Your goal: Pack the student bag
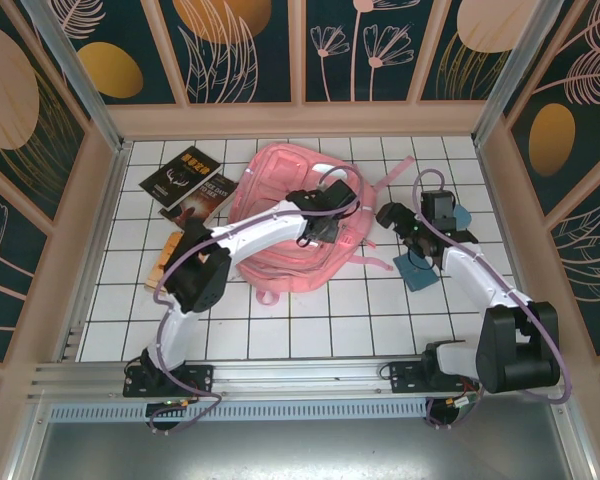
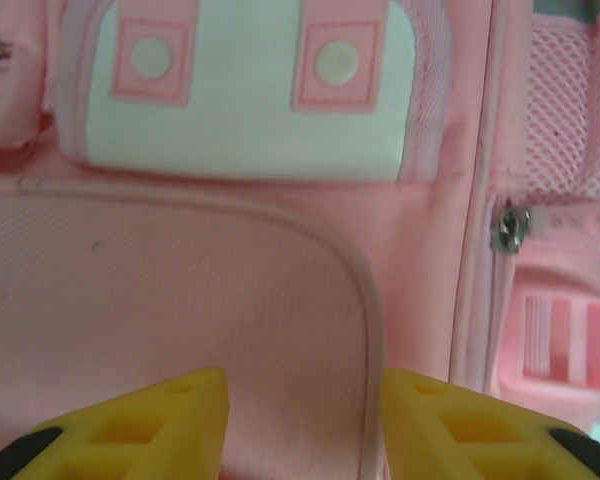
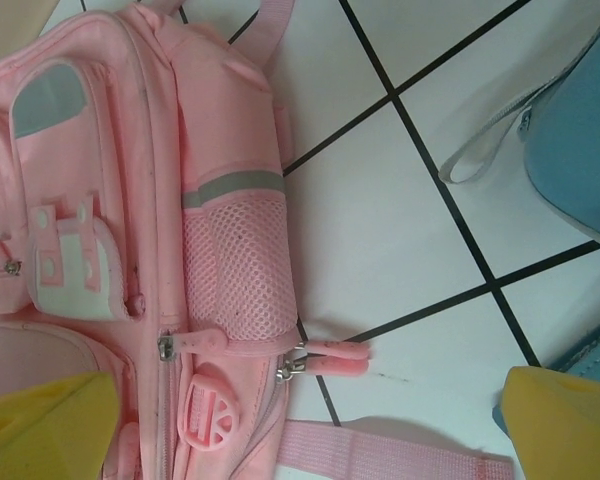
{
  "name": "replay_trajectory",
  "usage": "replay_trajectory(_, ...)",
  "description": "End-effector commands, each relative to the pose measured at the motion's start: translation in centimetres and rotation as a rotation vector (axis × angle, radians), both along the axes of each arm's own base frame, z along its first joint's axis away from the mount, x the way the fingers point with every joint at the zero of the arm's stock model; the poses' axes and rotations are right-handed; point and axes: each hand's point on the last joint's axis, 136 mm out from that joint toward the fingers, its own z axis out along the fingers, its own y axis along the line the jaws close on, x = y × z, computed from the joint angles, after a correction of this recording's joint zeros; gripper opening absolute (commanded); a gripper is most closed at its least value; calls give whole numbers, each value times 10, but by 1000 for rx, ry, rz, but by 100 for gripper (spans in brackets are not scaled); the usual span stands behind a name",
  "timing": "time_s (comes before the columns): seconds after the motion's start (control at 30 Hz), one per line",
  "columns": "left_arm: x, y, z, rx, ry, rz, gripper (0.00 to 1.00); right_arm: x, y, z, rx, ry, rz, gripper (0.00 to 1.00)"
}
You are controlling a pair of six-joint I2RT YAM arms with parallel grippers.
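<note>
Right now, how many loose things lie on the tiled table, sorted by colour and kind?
Pink fabric backpack: 1
Dark paperback books: 2
Blue fabric pouches: 2
Orange flat item: 1
Total: 6

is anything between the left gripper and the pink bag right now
Nothing visible does. The left gripper hangs right over the student bag, its yellow fingers apart on either side of the front pocket edge, with only pink fabric showing between them.
</note>
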Motion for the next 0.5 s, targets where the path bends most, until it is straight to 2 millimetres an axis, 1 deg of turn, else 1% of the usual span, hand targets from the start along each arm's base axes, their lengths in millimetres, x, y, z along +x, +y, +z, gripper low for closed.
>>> replay_trajectory(0.0, 6, 1, -7, 84, 19, -32, 44, 0, 4, 5, 26, -38, 27, 99)
replay_trajectory(0.13, 6, -2, -22, 104, 47, -46, 44, 0, 3, 2, 26, -36, 19, 98)
replay_trajectory(0.2, 5, -5, -26, 99, 61, -54, 44, 0, 0, 0, 22, -31, 10, 98)
replay_trajectory(0.3, 7, -4, -30, 114, 57, -48, 36, -1, -1, -2, 17, -28, 9, 98)
replay_trajectory(0.4, 12, -1, -26, 129, 29, -31, 28, 0, -1, -4, 5, -27, 22, 95)
replay_trajectory(0.47, 16, 0, -16, 132, 1, -22, 16, 2, 3, -4, -15, -44, 76, 90)
